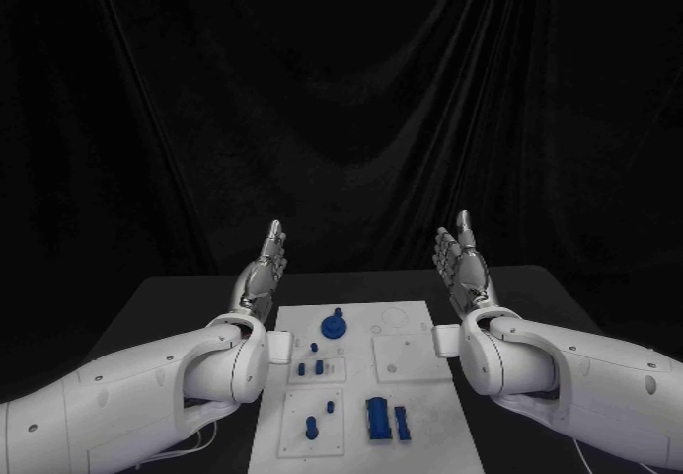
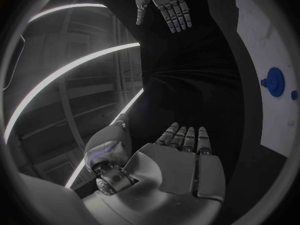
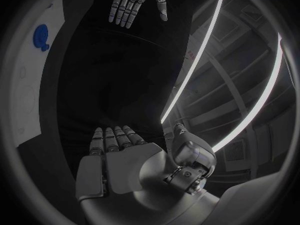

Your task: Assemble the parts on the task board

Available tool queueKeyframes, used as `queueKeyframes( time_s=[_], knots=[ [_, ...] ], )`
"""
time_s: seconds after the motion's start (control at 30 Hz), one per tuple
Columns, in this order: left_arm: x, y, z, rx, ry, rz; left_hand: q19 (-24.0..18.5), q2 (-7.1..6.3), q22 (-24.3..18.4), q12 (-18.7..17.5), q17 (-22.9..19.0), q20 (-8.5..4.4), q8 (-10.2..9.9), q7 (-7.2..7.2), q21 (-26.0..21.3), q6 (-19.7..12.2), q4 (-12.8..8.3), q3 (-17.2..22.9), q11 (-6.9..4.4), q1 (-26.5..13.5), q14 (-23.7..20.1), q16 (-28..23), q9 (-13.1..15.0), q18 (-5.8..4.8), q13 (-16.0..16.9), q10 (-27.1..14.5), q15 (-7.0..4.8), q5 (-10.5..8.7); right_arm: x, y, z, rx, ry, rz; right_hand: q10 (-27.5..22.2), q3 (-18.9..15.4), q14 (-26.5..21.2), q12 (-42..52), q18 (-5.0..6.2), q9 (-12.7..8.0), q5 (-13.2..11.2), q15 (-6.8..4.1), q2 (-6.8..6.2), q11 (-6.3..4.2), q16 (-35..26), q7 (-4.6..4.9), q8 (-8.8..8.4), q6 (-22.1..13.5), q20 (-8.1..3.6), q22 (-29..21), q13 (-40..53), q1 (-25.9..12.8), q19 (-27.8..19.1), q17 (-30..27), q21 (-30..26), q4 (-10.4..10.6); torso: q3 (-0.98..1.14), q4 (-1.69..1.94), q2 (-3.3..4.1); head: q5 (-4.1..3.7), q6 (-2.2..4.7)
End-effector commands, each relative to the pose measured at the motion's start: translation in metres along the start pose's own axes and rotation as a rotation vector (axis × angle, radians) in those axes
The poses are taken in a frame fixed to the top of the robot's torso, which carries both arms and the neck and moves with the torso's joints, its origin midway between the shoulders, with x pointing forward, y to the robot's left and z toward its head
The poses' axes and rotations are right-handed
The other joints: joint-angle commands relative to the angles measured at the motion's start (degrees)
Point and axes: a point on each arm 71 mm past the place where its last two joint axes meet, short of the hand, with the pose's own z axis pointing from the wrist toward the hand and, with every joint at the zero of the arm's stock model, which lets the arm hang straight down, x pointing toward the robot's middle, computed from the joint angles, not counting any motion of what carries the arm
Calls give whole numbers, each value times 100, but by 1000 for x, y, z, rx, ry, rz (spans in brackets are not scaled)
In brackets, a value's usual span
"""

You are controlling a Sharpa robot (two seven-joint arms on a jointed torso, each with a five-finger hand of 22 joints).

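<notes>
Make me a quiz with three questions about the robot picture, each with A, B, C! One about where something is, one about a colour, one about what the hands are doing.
1. Where does the task board lie?
A. between the two arms
B. outside the left arm
C. hanging on the curtain

2. What colour are the parts on it?
A. red
B. blue
C. yellow

3. What are the left robot hand and the right robot hand doing?
A. each grips a part
B. both press on the board
C. both are raised, fingers straight, holding nothing

Answers:
1 A, the white plate sits on the table between the white arms.
2 B, the small pieces show blue against the white.
3 C, both hands stand up above the far end of the board, empty.
</notes>
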Motion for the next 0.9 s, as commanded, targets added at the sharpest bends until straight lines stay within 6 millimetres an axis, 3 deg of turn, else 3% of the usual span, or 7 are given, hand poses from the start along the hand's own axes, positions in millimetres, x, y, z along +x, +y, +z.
queueKeyframes(
  time_s=[0.03, 0.53, 0.6, 0.63, 0.9],
  knots=[
    [-4, 3, -1, -39, -80, 14, 5, -13, -8, -55, -10, -28, -28, -1, -19, -569, -124, 22, 7, -568, 18, -21, -7, -119, -7, -52, 39, -558, -3, -3, 0, 29, -34, -3, 2, -1, -2, -22, -41, -8, -20, -30, 6, 21, -21, -2, -21, -20, -29, -8, -6, -36, -1, -7, -36, -16, 5, -5, -8, 1, 3],
    [-4, 3, -1, -39, -80, 14, 5, -13, -8, -55, -10, -28, -28, -1, -19, -569, -124, 22, 7, -1125, 18, -21, -7, -119, -7, -52, 39, -558, -3, -3, 0, 29, -34, -3, 2, -1, -2, -22, -41, -8, -20, -30, 6, 21, -21, -2, -21, -20, -29, -8, -6, -36, -1, -7, -36, -16, 5, -5, -8, 1, 3],
    [-4, 3, -1, -39, -80, 14, 5, -13, -8, -55, -10, -28, -28, -1, -19, -569, -124, 22, 7, -1304, 18, -21, -7, -119, -7, -52, 39, -558, -3, -3, 0, 29, -34, -3, 2, -1, -2, -22, -41, -8, -20, -30, 6, 21, -21, -2, -21, -20, -29, -8, -6, -36, -1, -7, -36, -16, 5, -5, -8, 1, 3],
    [-4, 3, -1, -39, -80, 14, 5, -13, -8, -55, -10, -28, -28, -1, -19, -569, -124, 22, 7, -1739, 18, -21, -7, -119, -7, -52, 39, -558, -3, -3, 0, 29, -34, -3, 2, -1, -2, -22, -41, -8, -20, -30, 6, 21, -21, -2, -21, -20, -29, -8, -6, -36, -1, -7, -36, -16, 5, -5, -8, 1, 3],
    [-4, 3, -1, -39, -80, 14, 5, -13, -8, -55, -10, -28, -28, -1, -19, -569, -124, 22, 7, -1739, 18, -21, -7, -119, -7, -52, 39, -558, -3, -3, 0, 29, -34, -3, 2, -1, -2, -22, -41, -8, -20, -30, 6, 21, -21, -2, -21, -20, -29, -8, -6, -36, -1, -7, -36, -16, 5, -5, -8, 1, 3]
  ],
)
